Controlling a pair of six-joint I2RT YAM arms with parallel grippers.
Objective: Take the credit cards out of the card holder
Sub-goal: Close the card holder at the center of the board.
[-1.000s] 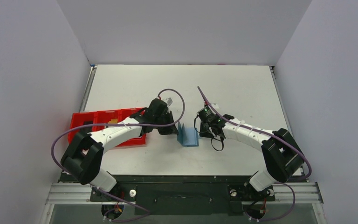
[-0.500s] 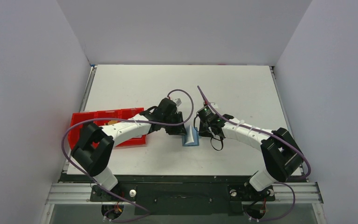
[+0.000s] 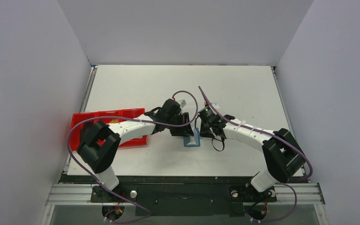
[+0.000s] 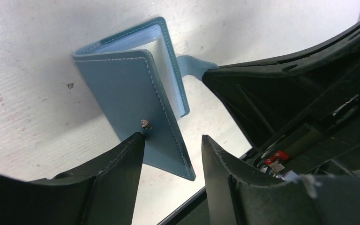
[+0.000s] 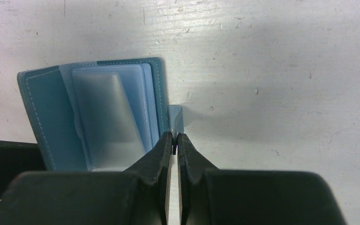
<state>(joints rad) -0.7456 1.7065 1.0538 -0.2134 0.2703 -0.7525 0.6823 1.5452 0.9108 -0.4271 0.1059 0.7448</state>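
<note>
the card holder [image 3: 192,140] lies on the white surface [image 3: 178,84] between the two arms, near the red tray [image 3: 79,123] and to its right. it is partly open: the blue front cover [image 4: 126,89] stands tilted away from the back one, and a stack of frosted clear sleeves [image 5: 108,112] shows between them. what the sleeves hold cannot be told.

the right fingers [image 5: 161,159] are pressed almost together on the small blue tab [image 5: 175,115] that sticks out from the holder's edge, pinching it close to the surface. the left fingers [image 4: 117,168] are spread at a middling width around the cover's free lower edge, and that corner of the cover sits in the gap. one fingertip touches the cover just beside its small metal snap [image 4: 145,124]; the other stands just clear of the cover's stitched edge.

in the top view both sets of fingers close in on the holder from either side, nearly meeting over it.
</note>
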